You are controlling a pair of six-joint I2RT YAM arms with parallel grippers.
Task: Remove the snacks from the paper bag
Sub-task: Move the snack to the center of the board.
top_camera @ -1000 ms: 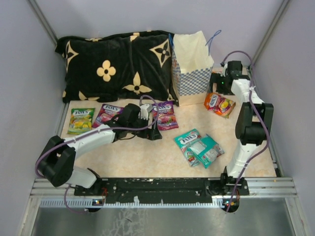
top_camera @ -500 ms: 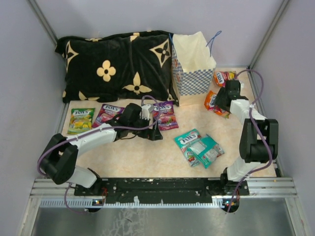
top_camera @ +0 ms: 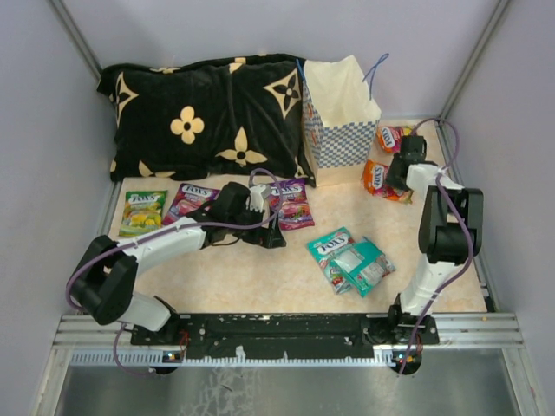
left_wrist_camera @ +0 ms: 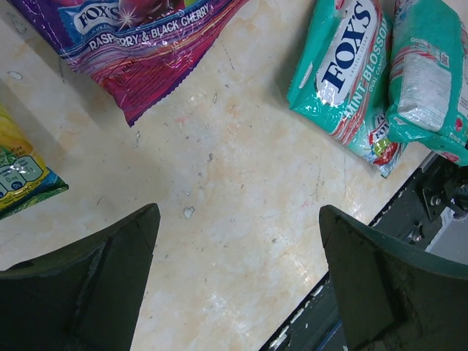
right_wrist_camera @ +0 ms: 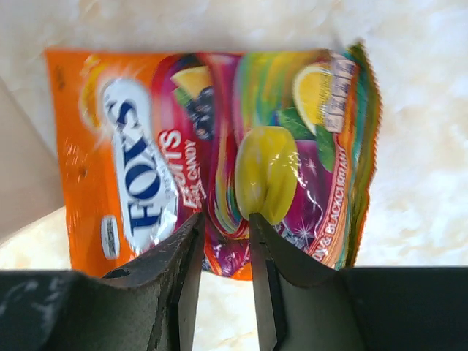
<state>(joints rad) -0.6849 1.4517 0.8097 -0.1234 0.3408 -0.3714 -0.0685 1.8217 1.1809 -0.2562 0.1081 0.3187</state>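
Observation:
The checkered paper bag (top_camera: 338, 121) stands upright at the back, its mouth open. Snacks lie on the table: a green packet (top_camera: 143, 212), a magenta one (top_camera: 191, 201), a purple one (top_camera: 293, 204), two teal ones (top_camera: 329, 250) and two orange ones (top_camera: 375, 178) (top_camera: 390, 136) right of the bag. My right gripper (top_camera: 401, 173) (right_wrist_camera: 225, 219) is down on the nearer orange packet (right_wrist_camera: 146, 168), jaws pinching a raised fold of it. My left gripper (top_camera: 260, 227) (left_wrist_camera: 240, 212) hangs open over bare table between the purple packet (left_wrist_camera: 139, 44) and the teal packets (left_wrist_camera: 344, 73).
A black cushion with tan flowers (top_camera: 199, 113) lies along the back left, touching the bag. Grey walls close in both sides. The black rail (top_camera: 286, 325) with the arm bases runs along the near edge.
My right gripper has come forward from beside the bag onto the nearer orange packet and closed its jaws on a fold of it, uncovering the second orange packet. The left arm has stayed put.

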